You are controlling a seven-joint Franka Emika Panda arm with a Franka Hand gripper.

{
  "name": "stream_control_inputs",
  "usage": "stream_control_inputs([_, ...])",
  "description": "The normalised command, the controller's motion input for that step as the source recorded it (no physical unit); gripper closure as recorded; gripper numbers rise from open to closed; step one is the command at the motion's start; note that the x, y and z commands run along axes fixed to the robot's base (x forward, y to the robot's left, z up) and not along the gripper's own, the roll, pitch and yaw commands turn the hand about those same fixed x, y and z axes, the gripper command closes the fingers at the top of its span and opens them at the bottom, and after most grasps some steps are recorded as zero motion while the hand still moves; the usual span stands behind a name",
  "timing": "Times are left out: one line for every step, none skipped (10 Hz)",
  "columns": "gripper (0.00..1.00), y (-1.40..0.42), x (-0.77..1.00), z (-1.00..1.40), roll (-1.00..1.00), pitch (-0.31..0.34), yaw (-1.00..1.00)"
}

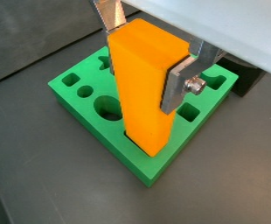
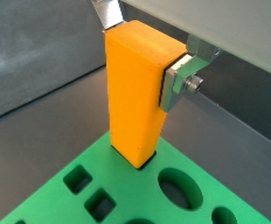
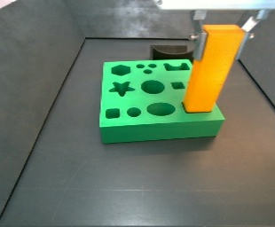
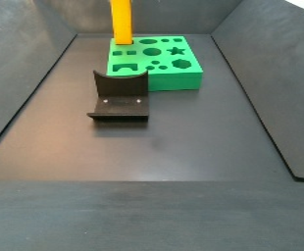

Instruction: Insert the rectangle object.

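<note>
The rectangle object [image 1: 144, 83] is a tall orange-yellow bar, standing upright with its lower end in a slot at a corner of the green block [image 1: 97, 92]. It also shows in a wrist view [image 2: 135, 96] and in both side views [image 3: 208, 71] [image 4: 121, 20]. My gripper [image 1: 144, 52] is shut on the bar near its top, one silver finger on each side. The gripper also shows in a wrist view [image 2: 142, 51] and a side view [image 3: 225, 23]. The green block [image 3: 146, 97] [image 4: 158, 64] [image 2: 114, 192] has several shaped holes, all open but the one with the bar.
The dark fixture [image 4: 120, 96] stands on the floor beside the green block, and it shows behind the block in a side view [image 3: 169, 50]. Dark sloping walls [image 4: 37, 69] enclose the black floor [image 4: 168, 157] on the sides.
</note>
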Motion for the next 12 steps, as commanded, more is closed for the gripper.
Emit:
stream_control_inputs([1.00,0.09,-0.21,-0.31,0.00,-0.010,0.01])
stream_control_inputs([1.00,0.00,-0.13,-0.43,0.00,-0.027,0.03])
stream_control_inputs([1.00,-0.05,0.05,-0.49,-0.10,0.000,0.01])
stream_control_inputs([1.00,-0.16,0.20,-0.46,-0.10,0.000,0.00])
stream_control_inputs([1.00,-0.17,0.22,-0.41,-0.10,0.024,0.00])
stream_control_inputs([1.00,-0.12,0.27,-0.42,-0.13,0.040,0.00])
stream_control_inputs([1.00,-0.02,0.23,-0.49,-0.10,0.004,0.00])
stream_control_inputs([1.00,0.00,0.20,-0.53,-0.04,0.007,0.00])
stream_control_inputs([1.00,0.00,0.18,-0.43,-0.05,0.017,0.00])
stream_control_inputs([1.00,0.00,0.10,-0.33,-0.13,0.000,-0.03])
stream_control_inputs([1.00,0.12,0.03,-0.15,-0.20,0.000,-0.03])
stream_control_inputs([1.00,0.10,0.00,-0.09,-0.12,0.000,-0.02])
